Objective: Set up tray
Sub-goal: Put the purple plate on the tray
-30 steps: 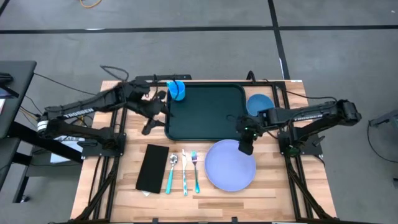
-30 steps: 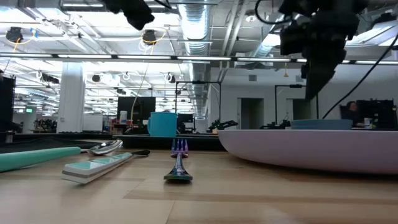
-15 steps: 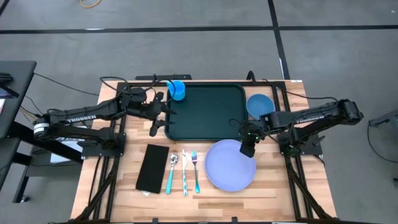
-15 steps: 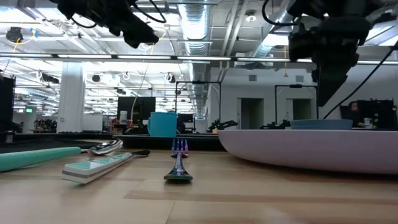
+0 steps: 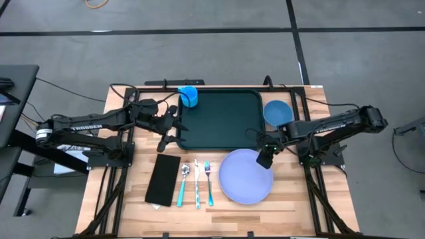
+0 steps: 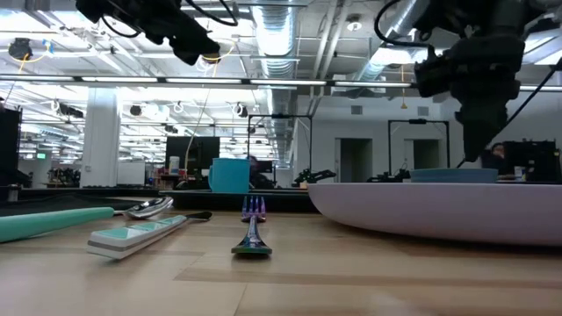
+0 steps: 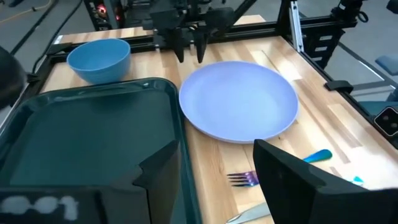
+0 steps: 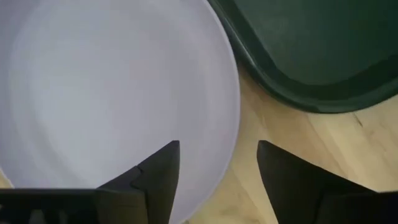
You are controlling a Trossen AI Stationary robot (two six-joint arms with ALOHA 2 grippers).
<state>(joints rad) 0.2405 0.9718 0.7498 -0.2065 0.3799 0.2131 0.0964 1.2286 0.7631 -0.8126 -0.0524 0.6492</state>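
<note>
Tray (image 5: 221, 119): lay flat at the middle of the worktop's (image 5: 292, 192) far edge, dark green-black, only the blue cup resting inside it.

Left gripper (image 5: 161, 141): hung just off the tray's left rim, near its near-left corner; fingers apart, clamped on nothing. Seen in the low view high at the picture's upper left (image 6: 189, 39), clear of the worktop.

Right gripper (image 5: 265, 160): stood over the far edge of the lavender plate (image 5: 246, 175), just off the tray's near-right corner; fingers (image 8: 163, 168) spread, straddling the plate's rim in the right wrist view, nothing held. Not touching the plate.

Lavender plate: lay on the worktop near the near edge, right of centre, close beside the tray's near rim (image 8: 298, 93).

Blue cup (image 5: 189, 96): stood at the tray's far-left corner, against its rim.

Blue bowl (image 5: 277, 112): sat just off the tray's right rim, toward the far-right corner of the worktop.

Black napkin (image 5: 163, 178), spoon (image 5: 183, 183), knife (image 5: 197, 183) and fork (image 5: 209, 182): lay side by side left of the plate, along the near edge.
</note>
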